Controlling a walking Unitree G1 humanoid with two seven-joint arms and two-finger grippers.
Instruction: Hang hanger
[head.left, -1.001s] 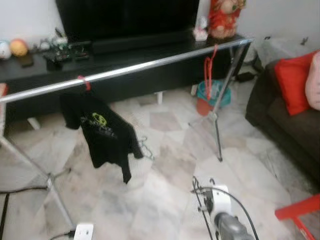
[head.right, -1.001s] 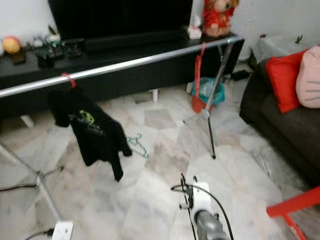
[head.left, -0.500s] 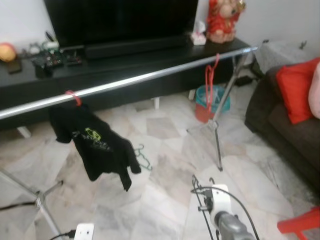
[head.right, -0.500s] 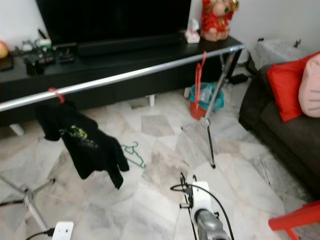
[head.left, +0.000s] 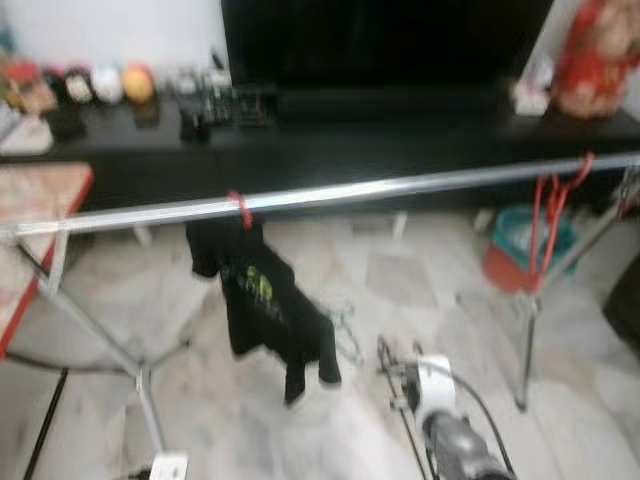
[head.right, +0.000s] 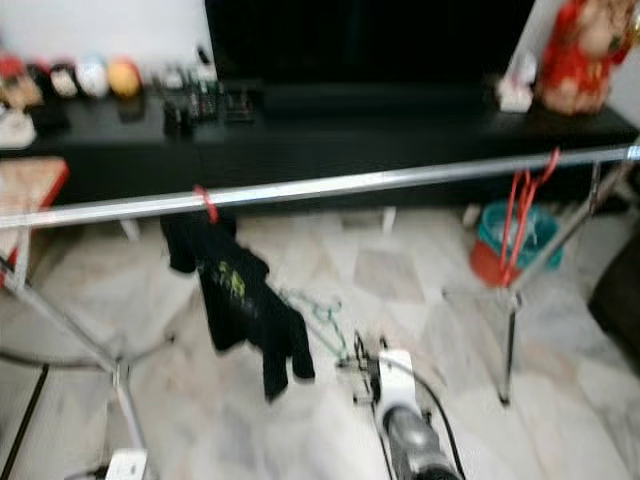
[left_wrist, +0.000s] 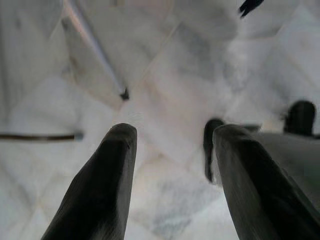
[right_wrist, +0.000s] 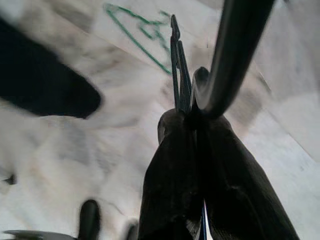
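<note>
A thin black wire hanger (right_wrist: 176, 75) is pinched between the pressed-together fingers (right_wrist: 170, 190) of the right tool (right_wrist: 192, 117), low over the marble floor (head.right: 420, 300). In the head views the same hanger (head.left: 392, 385) is seen standing up in front of the right arm's white wrist. Ahead of and above the right tool, a chrome rail (head.left: 400, 188) on splayed legs runs across the room. To the right tool's left, a black T-shirt (head.left: 262, 300) hangs from the rail on a red hanger (head.left: 240, 207); far to its right, an empty red hanger (head.left: 548, 215) hangs by the rail's end. A green hanger (right_wrist: 137, 32) lies on the floor just beyond the right tool, beside the shirt's hem. The left tool (left_wrist: 170, 150) is held spread and empty over bare floor. Behind the rail a long black counter (head.right: 330, 135) carries small ornaments and a red figurine (head.right: 585, 50).
</note>
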